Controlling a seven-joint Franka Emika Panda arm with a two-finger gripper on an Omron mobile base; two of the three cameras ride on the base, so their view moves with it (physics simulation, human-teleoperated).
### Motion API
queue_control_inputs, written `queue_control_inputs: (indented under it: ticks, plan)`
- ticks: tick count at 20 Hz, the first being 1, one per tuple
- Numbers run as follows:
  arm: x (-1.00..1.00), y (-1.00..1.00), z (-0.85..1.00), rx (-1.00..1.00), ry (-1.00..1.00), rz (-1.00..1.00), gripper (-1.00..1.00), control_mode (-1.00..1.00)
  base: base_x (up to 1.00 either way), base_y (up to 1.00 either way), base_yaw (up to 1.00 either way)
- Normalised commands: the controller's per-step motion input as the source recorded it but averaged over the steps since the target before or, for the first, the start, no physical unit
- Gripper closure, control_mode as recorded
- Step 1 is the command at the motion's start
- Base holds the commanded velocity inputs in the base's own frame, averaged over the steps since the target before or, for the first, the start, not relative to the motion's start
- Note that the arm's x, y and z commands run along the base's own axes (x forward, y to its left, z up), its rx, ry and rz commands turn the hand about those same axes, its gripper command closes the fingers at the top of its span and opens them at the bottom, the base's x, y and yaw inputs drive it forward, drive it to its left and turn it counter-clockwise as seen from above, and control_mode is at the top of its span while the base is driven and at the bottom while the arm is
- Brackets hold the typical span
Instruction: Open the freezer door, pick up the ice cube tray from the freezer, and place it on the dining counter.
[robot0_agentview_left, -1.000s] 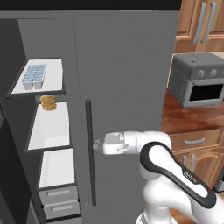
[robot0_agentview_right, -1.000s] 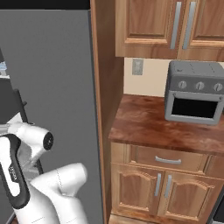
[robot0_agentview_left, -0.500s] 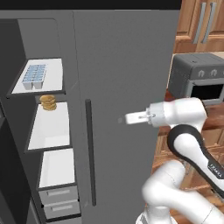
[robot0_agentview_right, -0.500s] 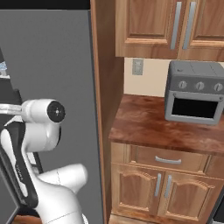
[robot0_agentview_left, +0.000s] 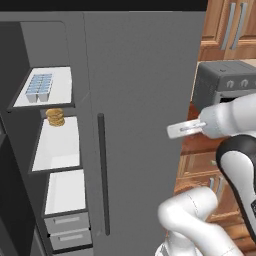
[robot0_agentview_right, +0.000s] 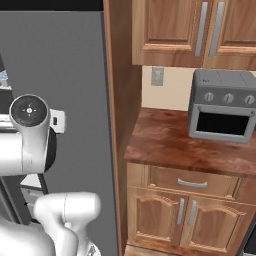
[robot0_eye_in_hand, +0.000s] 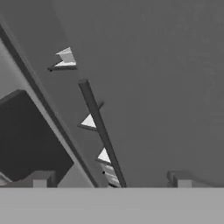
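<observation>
On the top shelf (robot0_agentview_left: 47, 100) of the freezer (robot0_agentview_left: 45, 150) we are seeing the ice cube tray (robot0_agentview_left: 39, 87); our tool (robot0_agentview_left: 176, 131) is hanging open and empty. It is probably light, stiff, slippery: we would grip its long rims.

- My feeds are evenly lit — flat rendered light, with no lamp or source that I can place.
- Shadows are soft: the freezer (robot0_agentview_left: 45, 150) interior goes dark around its bright white shelves.
- The reddish tabletop (robot0_agentview_right: 195, 145) under the toaster oven (robot0_agentview_right: 225, 105) carries a faint sheen, no hard glare.
- My hand view is dim, grey and coarse — edges look jagged, slightly blurred.
- No lens bending at the borders.
</observation>
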Motion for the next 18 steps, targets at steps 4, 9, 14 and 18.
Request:
queue_control_inputs:
  ticks: [4,9,14,18]
  plan:
    - [-0.36,-0.36,0.15,-0.38,-0.14,-0.27,-1.0,-1.0,0.0,0.0,0.0]
    - [-0.26,-0.39,0.05,-0.13,-0.01,-0.31,-1.0,-1.0,0.0,0.0,0.0]
    - [-0.23,-0.32,0.0,0.1,0.06,-0.24,-1.0,-1.0,0.0,0.0,0.0]
    - [-0.13,-0.35,0.0,0.18,0.02,-0.15,-1.0,-1.0,0.0,0.0,0.0]
